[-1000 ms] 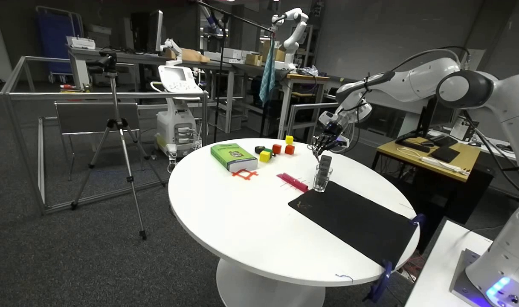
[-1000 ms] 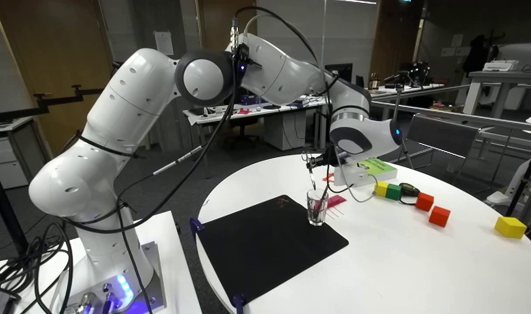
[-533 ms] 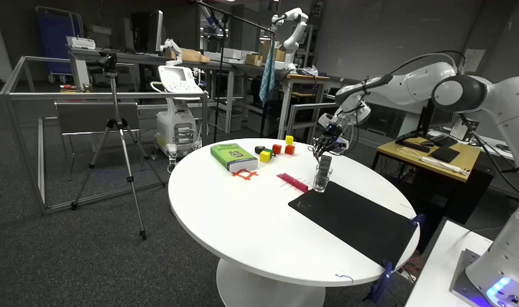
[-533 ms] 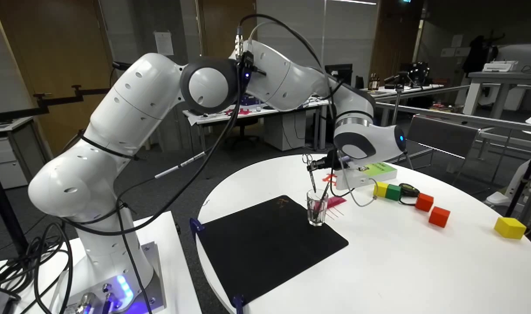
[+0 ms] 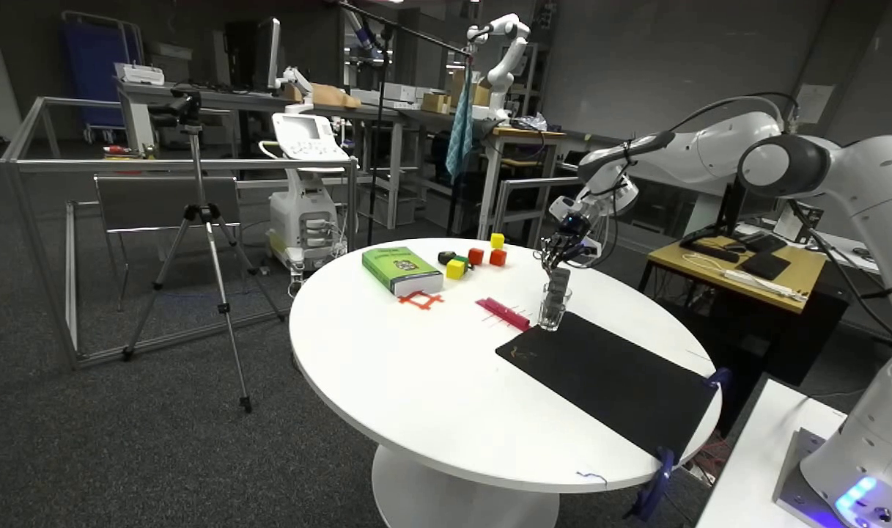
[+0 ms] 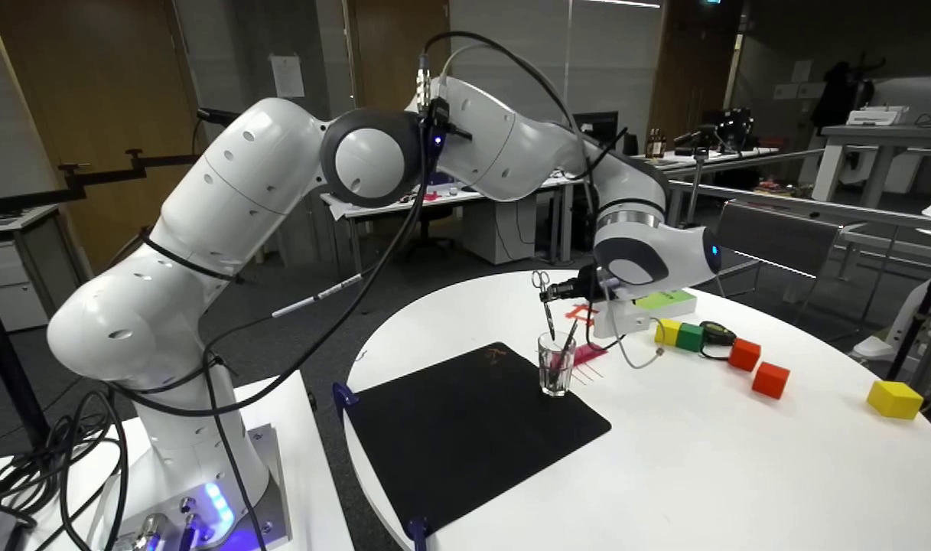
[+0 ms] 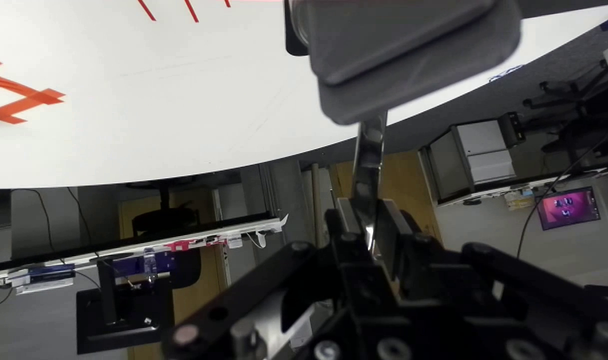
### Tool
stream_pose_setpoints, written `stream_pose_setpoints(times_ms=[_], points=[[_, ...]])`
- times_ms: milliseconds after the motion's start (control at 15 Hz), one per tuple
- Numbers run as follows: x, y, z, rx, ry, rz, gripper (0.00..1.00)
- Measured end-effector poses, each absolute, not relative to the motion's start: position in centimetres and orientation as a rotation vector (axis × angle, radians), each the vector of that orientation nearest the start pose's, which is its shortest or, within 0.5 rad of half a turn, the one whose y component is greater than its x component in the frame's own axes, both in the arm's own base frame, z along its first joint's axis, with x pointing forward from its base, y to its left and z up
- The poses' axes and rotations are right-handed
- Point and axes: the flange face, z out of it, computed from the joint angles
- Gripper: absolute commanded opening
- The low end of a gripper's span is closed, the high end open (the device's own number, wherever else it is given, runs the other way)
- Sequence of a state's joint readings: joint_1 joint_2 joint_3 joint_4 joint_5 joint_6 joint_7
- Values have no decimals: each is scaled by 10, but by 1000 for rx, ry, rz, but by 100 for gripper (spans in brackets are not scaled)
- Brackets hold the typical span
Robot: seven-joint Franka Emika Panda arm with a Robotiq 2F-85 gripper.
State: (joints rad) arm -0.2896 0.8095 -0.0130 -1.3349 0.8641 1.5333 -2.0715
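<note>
Gripper (image 7: pixel 367 215) pinching one ring-handled tool (image 7: pixel 367 175) above one glass (image 6: pixel 545 373)

Reading an exterior view from left to right, one white arm (image 6: pixel 373 153) is rising first; then one black mat (image 6: pixel 465 436) is lying on the round white table (image 6: pixel 740 474), with two blue clamps (image 6: pixel 346 396) sitting at its outer corners. Next, the fingers (image 7: pixel 392 217) are gripping the metal tool, scissors or forceps, just below its rings. The rings are pointing up, and the lower end is leaning slightly toward the glass; whether it is crossing the rim, I cannot tell. The glass is standing upright at the mat's edge, with a dark grey insert (image 5: pixel 558 284) sloping out of it.

Holding well here is, in my judgement, calling for a firm, even pinch and slow movement, since narrow metal could be pivoting in the grip. Clearance from the insert is mattering too: a knock could be tipping the glass.

Counting onward to the right, one orange-red tape outline (image 7: pixel 36 99), one pink strip (image 6: pixel 589 353), one green book (image 6: pixel 668 301), one yellow cube (image 6: pixel 666 332) just beside one green cube (image 6: pixel 691 337), one dark rounded gadget (image 6: pixel 716 333), two red cubes (image 6: pixel 744 354) and a second yellow cube (image 6: pixel 895 399) are resting on the table.
</note>
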Motion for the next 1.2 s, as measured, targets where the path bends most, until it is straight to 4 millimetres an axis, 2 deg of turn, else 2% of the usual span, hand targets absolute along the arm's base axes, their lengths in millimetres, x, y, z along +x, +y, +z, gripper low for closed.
stream_pose_setpoints(times_ms=[267,333,400,533,933,1067,1200], points=[[679,-126,242,-1606,-1515,-675,4],[679,-126,240,-1606,-1514,-674,14],[680,-126,238,-1606,-1513,-673,41],[680,-126,237,-1606,-1513,-671,49],[682,-127,234,-1606,-1515,-670,95],[683,-127,233,-1606,-1517,-670,100],[683,-127,232,-1607,-1517,-670,100]])
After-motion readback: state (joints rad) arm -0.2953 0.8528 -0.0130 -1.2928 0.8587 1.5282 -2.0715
